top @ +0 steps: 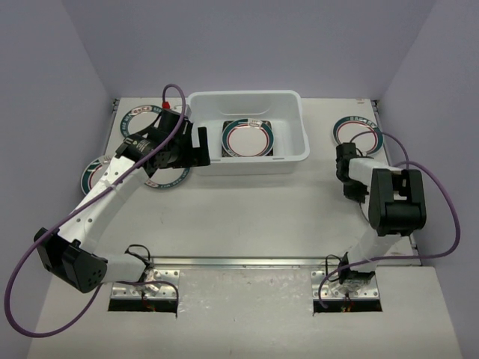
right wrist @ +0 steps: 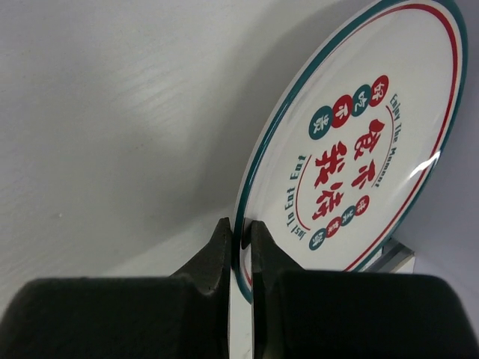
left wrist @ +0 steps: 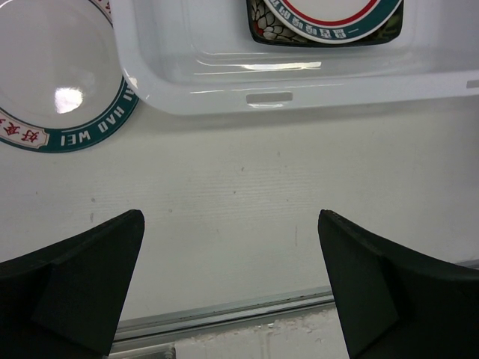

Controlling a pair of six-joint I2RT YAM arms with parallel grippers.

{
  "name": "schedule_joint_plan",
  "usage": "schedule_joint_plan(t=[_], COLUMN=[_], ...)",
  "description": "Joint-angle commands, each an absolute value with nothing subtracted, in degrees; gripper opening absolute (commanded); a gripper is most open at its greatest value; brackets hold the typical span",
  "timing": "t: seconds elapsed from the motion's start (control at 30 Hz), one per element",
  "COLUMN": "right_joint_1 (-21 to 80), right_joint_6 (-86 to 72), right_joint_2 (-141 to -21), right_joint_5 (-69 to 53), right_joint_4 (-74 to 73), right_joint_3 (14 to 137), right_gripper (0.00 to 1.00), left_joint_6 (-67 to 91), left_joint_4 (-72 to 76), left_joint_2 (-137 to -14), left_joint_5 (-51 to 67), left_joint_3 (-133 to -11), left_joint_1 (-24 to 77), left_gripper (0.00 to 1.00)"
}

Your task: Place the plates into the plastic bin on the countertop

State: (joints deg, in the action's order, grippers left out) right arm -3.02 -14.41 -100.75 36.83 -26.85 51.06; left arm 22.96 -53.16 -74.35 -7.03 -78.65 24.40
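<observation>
- The right end effector (top: 347, 153) (right wrist: 241, 243) has its two black fingers (right wrist: 217, 250) pinched shut on the near rim of a round white plate with a teal-and-red rim and red characters (top: 359, 132) (right wrist: 352, 149).
- This plate is at the far right of the off-white matte worktop (top: 247, 217), well apart from the white rectangular plastic bin (top: 299, 123). It is tilted, with one side raised off the surface.
- The left end effector (top: 200, 146) (left wrist: 230, 218) is spread wide and holds nothing; bare worktop shows between its fingers (left wrist: 90, 262).
- It hangs just beside the bin's left end, with the bin's rolled lip (left wrist: 269, 97) ahead of it in the wrist view.
- Inside the bin lies a square black flower-print plate (left wrist: 261, 22), with a round white teal-rimmed plate (top: 247, 138) (left wrist: 329, 11) stacked on top of it.
- Three more round white teal-rimmed plates sit on the worktop left of the bin: one at the far corner (top: 137, 122), one nearer the left edge (top: 96, 173), and one partly under the left arm (top: 171, 178).
- A metal rail (top: 239, 262) runs along the near edge.
</observation>
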Motion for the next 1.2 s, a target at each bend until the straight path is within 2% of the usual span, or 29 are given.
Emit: schedule_joint_plan(t=[0.0,0.23,0.63,0.7,0.83,0.97,1.07,1.17], right_joint_1=[-2.1,0.8,7.8,10.6,15.5,23.5,28.6,32.5], right_joint_6=[-18.3,-19.3,-14.0,-11.2,-3.1,13.0,18.2,22.7], right_joint_2=[-93.4,-88.4,-88.0,-88.6,-89.3,-91.7,-94.8,-96.4], right_joint_5=[28.8,32.2,39.6,41.2,36.4,34.8,35.2,28.3], right_joint_4=[-28.3,-35.9,-46.3,-47.3,-45.2,-38.5,-33.5,-32.0], right_joint_3=[53.0,58.5,77.8,82.0,89.0,91.0,93.0,96.4], right_gripper=[0.00,0.00,0.00,0.00,0.00,0.00,0.00,0.00], left_joint_6=[23.3,23.9,24.4,24.4,25.4,27.8,29.6,31.2], left_joint_4=[-51.9,-51.0,-50.7,-50.7,-51.0,-51.6,-51.2,-51.4], left_joint_2=[-73.1,-73.0,-72.9,-72.6,-72.4,-71.5,-70.4,-70.6], left_joint_5=[-7.0,-6.6,-7.7,-8.0,-8.7,-11.4,-11.8,-11.3], left_joint_3=[-80.4,-80.3,-80.3,-80.2,-80.2,-79.6,-78.8,-78.2], left_joint_1=[24.2,24.3,24.3,24.3,24.3,24.3,24.3,24.2], left_gripper=[1.00,1.00,1.00,1.00,1.00,1.00,1.00,1.00])
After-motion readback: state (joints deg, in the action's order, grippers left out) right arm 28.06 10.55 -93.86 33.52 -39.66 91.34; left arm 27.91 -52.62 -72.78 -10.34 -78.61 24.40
